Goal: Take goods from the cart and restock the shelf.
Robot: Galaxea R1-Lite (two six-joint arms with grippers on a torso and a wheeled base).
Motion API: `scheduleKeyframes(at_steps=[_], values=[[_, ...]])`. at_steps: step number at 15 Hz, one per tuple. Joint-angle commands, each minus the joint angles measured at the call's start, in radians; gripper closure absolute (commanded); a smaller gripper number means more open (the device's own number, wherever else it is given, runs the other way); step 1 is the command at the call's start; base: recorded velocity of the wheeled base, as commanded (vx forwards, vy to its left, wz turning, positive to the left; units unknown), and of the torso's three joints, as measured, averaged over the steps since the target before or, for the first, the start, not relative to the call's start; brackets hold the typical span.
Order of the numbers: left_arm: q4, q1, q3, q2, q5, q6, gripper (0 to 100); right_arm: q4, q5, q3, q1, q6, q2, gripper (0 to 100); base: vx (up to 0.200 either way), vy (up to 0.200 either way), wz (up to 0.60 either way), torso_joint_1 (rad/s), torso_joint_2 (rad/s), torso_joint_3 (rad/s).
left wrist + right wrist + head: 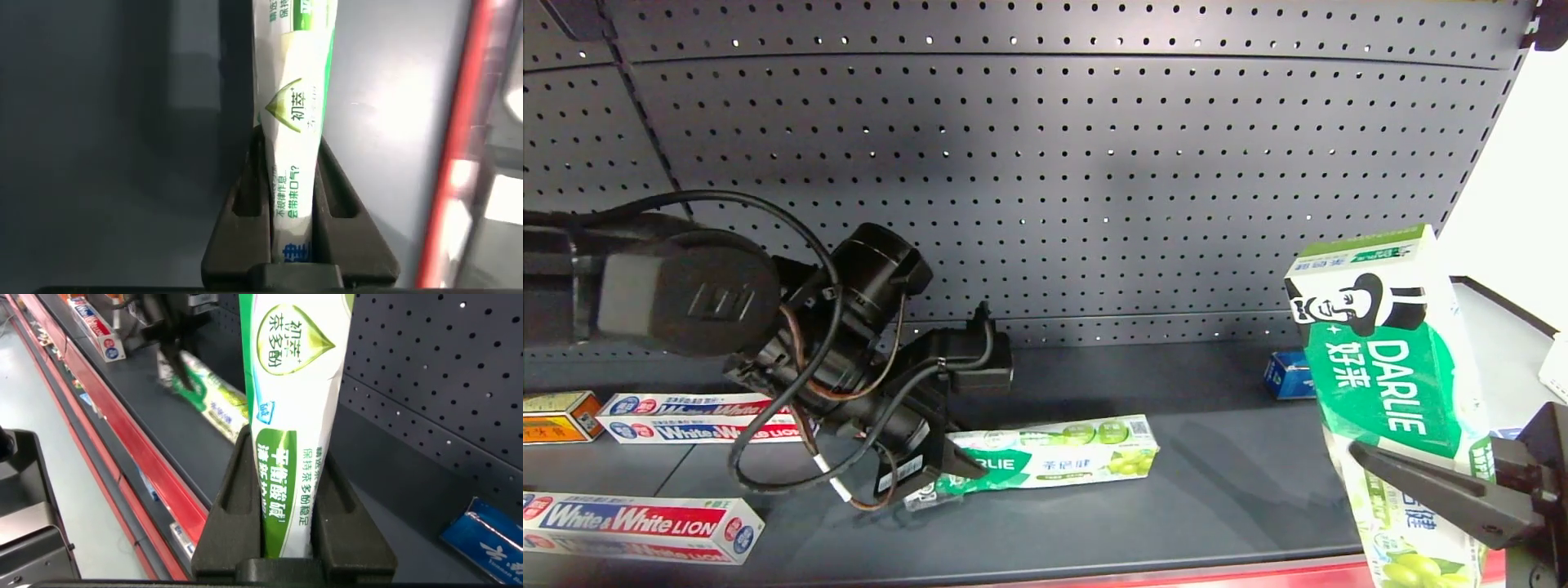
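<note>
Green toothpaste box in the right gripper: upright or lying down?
Upright, leaning slightly. In the head view the green toothpaste box stands on end, its lower part clamped in the right gripper.

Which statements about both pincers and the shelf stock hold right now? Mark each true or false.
1. The left pincer is shut on a green toothpaste box lying flat along the shelf. True.
2. The right pincer is open and empty. False: it is shut on a second green box, held roughly upright at the shelf's right end.
3. A small blue box sits at the back of the shelf, towards the right. True.
4. The white boxes lie to the right of the green toothpaste box. False: they lie to its left.
</note>
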Motion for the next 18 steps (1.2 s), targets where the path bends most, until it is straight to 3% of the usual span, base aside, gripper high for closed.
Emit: scheduleKeyframes(at_steps=[1,2,3,7,18], values=[[-0.051,-0.06,0.088,-0.091,0.022,-0.049,100,0.0,0.001,0.001,0.0,0.0,0.001,100,0.0,0.0,0.0,0.0,0.0,0.0],[-0.113,-0.098,0.132,-0.11,0.045,-0.097,100,0.0,0.001,0.002,0.0,-0.001,0.004,100,0.0,0.0,0.0,0.0,0.0,0.0],[-0.137,-0.112,0.145,-0.113,0.043,-0.111,100,0.0,0.001,-0.001,0.0,-0.001,0.004,100,0.0,0.0,0.0,0.0,0.0,0.0],[-0.14,-0.135,0.163,-0.128,0.04,-0.111,100,-0.002,0.001,0.004,-0.012,0.0,-0.002,100,0.0,0.0,0.0,0.0,0.0,0.0],[-0.145,-0.134,0.237,-0.154,0.035,-0.102,100,-0.002,0.003,0.002,-0.012,-0.001,0.001,100,0.0,0.0,0.0,0.0,0.0,0.0]])
